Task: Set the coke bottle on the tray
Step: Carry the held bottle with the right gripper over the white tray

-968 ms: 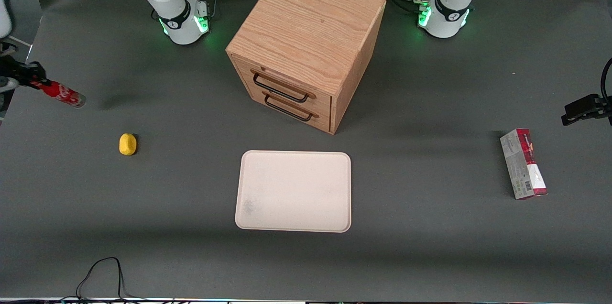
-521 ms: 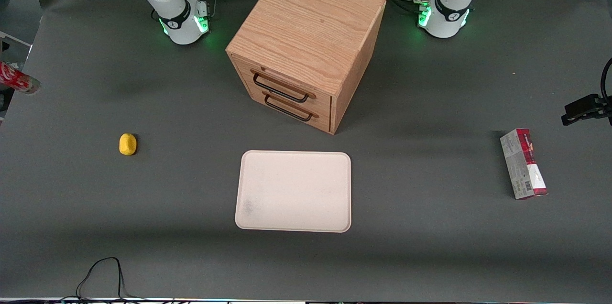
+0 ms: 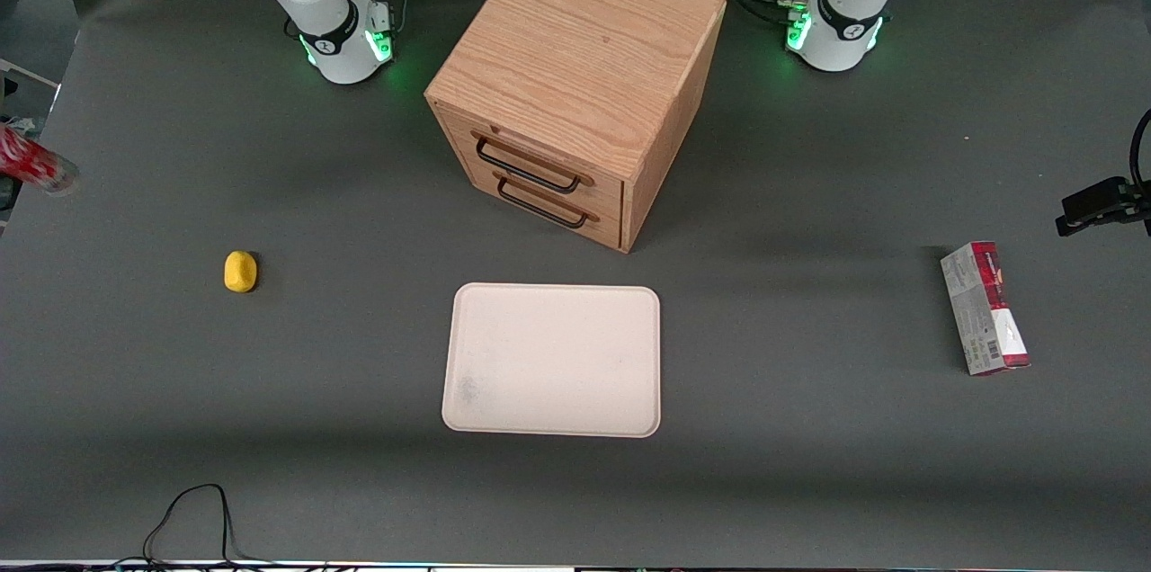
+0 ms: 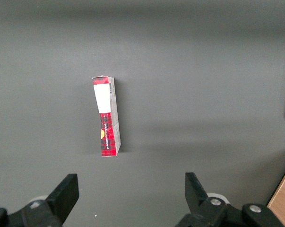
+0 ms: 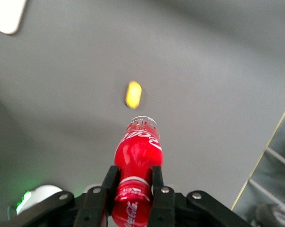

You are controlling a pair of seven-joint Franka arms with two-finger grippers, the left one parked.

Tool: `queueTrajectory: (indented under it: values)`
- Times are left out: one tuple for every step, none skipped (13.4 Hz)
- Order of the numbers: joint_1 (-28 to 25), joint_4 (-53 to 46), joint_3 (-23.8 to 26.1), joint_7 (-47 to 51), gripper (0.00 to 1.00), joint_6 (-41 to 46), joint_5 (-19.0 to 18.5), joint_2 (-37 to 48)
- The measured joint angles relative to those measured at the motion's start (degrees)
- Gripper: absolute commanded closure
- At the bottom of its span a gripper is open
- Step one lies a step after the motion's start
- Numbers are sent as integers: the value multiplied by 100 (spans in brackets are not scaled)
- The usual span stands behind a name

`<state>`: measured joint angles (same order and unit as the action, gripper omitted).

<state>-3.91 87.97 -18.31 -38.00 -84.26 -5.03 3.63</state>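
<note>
The coke bottle (image 5: 138,156) is a slim red bottle with white script and a clear base. My gripper (image 5: 133,182) is shut on its neck just below the red cap, and the bottle hangs lifted off the table. In the front view only the base end of the coke bottle (image 3: 36,163) shows at the working arm's end of the table; the gripper itself is out of that frame. The cream-white tray (image 3: 552,360) lies flat in front of the cabinet, nearer the front camera, with nothing on it. A corner of the tray (image 5: 5,14) shows in the right wrist view.
A yellow lump (image 3: 240,272) lies on the grey table between the bottle and the tray; the lump (image 5: 133,94) sits clear of the bottle's base. A wooden two-drawer cabinet (image 3: 575,86) stands mid-table. A red-and-grey carton (image 3: 984,308) lies toward the parked arm's end.
The bottle moved outward to the working arm's end, out past the frame edge, then dipped slightly lower. The gripper that showed holding it a second ago has left the front view.
</note>
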Motion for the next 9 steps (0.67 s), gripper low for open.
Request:
queueTrajectory:
  values:
    - [-129,-352,271,119,100,5,43,-299]
    - [-238,-744,537,244,100,41,92,-624]
    - [-310,-1174,805,406,100,147,143,-975]
    - [-329,-1619,1120,584,100,243,180,-1341]
    - [-328,-2017,1455,800,100,290,195,-1686]
    - [-329,-2356,1790,1089,100,329,204,-2012]
    - [-335,-2639,2119,1448,100,337,208,-2331]
    - [-345,-2858,2410,1810,100,323,210,-2620]
    - [-383,-3038,2648,2153,100,273,210,-2900]
